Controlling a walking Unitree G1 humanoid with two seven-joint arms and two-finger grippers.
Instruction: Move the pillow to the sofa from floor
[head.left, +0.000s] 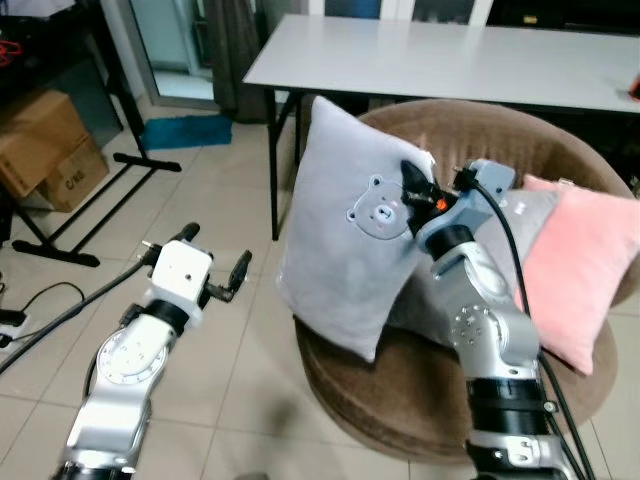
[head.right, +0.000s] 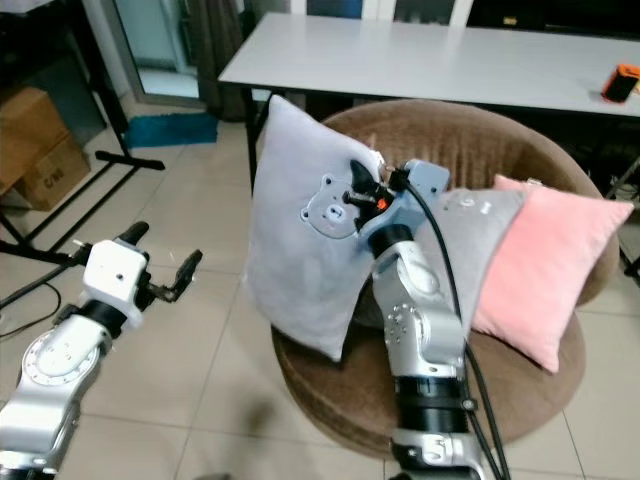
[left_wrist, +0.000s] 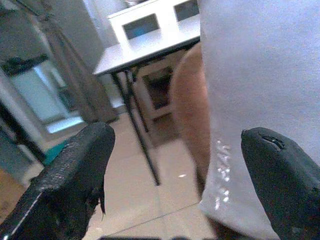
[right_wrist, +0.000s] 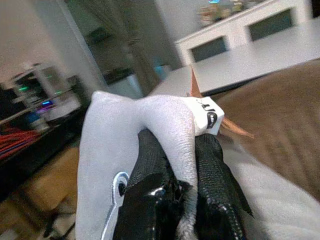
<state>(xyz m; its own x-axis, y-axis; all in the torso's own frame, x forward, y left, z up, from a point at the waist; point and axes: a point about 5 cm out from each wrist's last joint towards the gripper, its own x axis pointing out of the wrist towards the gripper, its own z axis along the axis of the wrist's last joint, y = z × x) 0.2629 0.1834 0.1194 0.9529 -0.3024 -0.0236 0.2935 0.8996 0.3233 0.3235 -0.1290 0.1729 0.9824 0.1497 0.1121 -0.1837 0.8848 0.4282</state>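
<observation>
A grey pillow (head.left: 345, 235) with a bear face stands upright on the front left of the round brown sofa (head.left: 400, 395), leaning over its edge. My right gripper (head.left: 418, 190) is shut on the pillow's top right corner; in the right wrist view the grey fabric (right_wrist: 172, 130) is pinched between the black fingers. My left gripper (head.left: 215, 262) is open, held over the tiled floor just left of the pillow. The left wrist view has both spread fingertips (left_wrist: 75, 170) with the pillow's edge (left_wrist: 250, 100) close ahead.
A pink pillow (head.left: 585, 275) and another grey pillow (head.left: 530, 215) rest on the sofa's right side. A white table (head.left: 450, 60) stands right behind it. Cardboard boxes (head.left: 45, 150), a black stand (head.left: 120, 150) and cables (head.left: 40, 300) are on the left floor.
</observation>
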